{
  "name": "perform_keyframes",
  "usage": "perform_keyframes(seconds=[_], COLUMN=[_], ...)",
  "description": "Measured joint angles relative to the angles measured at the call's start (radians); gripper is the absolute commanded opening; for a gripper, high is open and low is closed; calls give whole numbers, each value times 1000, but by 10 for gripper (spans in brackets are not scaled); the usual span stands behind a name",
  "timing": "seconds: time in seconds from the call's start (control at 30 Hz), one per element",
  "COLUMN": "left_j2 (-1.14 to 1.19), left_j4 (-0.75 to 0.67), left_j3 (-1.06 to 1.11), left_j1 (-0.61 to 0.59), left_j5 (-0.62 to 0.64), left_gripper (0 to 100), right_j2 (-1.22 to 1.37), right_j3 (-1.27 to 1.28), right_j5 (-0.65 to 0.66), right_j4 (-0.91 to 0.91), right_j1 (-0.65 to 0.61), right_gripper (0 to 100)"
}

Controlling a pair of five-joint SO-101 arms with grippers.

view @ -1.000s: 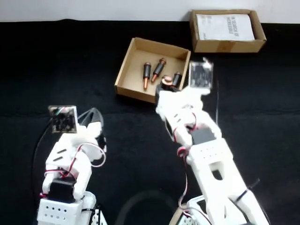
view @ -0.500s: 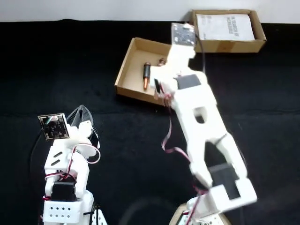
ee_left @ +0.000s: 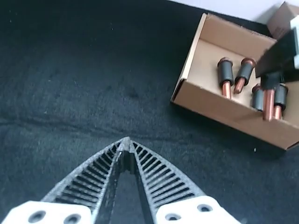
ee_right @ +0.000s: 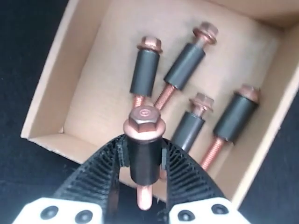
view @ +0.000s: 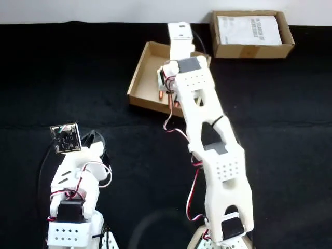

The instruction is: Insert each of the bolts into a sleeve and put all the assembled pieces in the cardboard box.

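My right gripper [ee_right: 143, 142] is shut on an assembled piece [ee_right: 144, 163], a copper bolt in a black sleeve, held head-up over the near edge of the open cardboard box [ee_right: 93, 84]. Several more assembled pieces [ee_right: 145, 72] lie on the box floor. In the high view the right arm [view: 194, 98] stretches out over the box [view: 142, 78]. The left wrist view shows the box [ee_left: 210, 100] with the held piece [ee_left: 268, 100] hanging above it. My left gripper [ee_left: 125, 142] is shut and empty over bare black cloth, well short of the box, near its base [view: 94, 139].
A second cardboard box [view: 251, 49] with a white sheet in it stands at the back right. Black cloth [view: 78, 67] covers the table, with open room to the left of and in front of the box.
The right arm has stretched forward from the near side of the box to over it, carrying the assembled piece. The left arm shifted slightly near its base.
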Motion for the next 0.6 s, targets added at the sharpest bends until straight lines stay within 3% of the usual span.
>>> perform_keyframes(seconds=[0.3, 0.6], left_j2=[0, 0], left_j4=[20, 35], left_j3=[0, 0], left_j1=[0, 0], left_j5=[0, 0], left_gripper=[9, 9], right_j2=[204, 276], right_j3=[-233, -270], right_j5=[110, 118], right_j4=[5, 3], right_j1=[0, 2], right_gripper=[6, 17])
